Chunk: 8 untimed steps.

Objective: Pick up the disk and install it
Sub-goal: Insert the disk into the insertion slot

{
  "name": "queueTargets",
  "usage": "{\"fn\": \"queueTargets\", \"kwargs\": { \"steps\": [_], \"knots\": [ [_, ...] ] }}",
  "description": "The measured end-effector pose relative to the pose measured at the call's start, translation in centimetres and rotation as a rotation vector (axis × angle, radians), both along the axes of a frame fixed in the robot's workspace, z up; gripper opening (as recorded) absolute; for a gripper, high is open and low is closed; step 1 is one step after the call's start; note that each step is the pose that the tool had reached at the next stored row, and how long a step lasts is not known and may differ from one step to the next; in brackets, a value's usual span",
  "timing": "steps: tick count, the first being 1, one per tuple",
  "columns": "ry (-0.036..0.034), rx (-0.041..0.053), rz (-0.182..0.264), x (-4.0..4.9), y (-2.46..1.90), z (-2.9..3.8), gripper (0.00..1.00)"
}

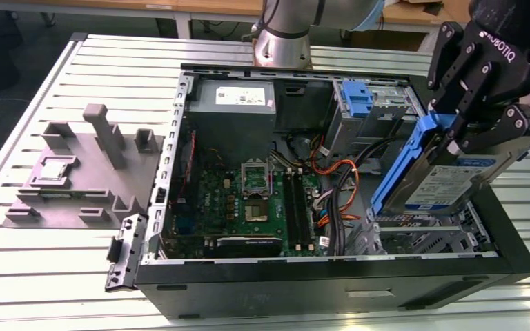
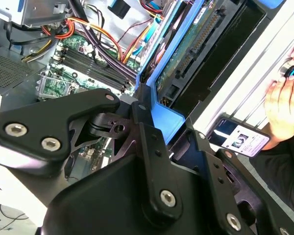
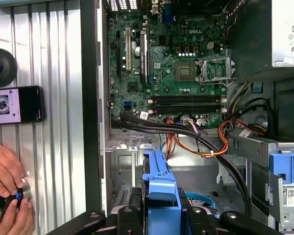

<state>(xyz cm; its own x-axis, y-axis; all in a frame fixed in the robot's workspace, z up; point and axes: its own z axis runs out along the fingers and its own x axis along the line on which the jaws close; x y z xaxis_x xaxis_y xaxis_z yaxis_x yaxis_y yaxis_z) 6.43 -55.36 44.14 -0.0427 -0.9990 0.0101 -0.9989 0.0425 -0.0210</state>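
Silver-grey, blue-framed rectangular disk [image 1: 451,181] is clamped by black gripper [image 1: 466,141], hung tilted at its 6 o'clock, over grey metal bay [image 1: 421,238].

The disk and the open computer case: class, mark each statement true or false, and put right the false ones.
1. The gripper holds the disk tilted over the computer case. True.
2. The disk lies flat on the table. False: it is clamped in the gripper, off the table.
3. A grey fixture stands on the table at the exterior view's left of the case. True.
4. The case is closed. False: it is open, and the motherboard shows inside.
5. In the first wrist view a phone lies on the table outside the case. True.
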Motion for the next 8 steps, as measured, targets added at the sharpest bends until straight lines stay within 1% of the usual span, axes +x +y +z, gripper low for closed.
{"fn": "queueTargets", "kwargs": {
  "steps": [8],
  "knots": [
    [0.0000,0.0002,0.000,0.00,-0.41,-0.19,0.37]
  ]
}}
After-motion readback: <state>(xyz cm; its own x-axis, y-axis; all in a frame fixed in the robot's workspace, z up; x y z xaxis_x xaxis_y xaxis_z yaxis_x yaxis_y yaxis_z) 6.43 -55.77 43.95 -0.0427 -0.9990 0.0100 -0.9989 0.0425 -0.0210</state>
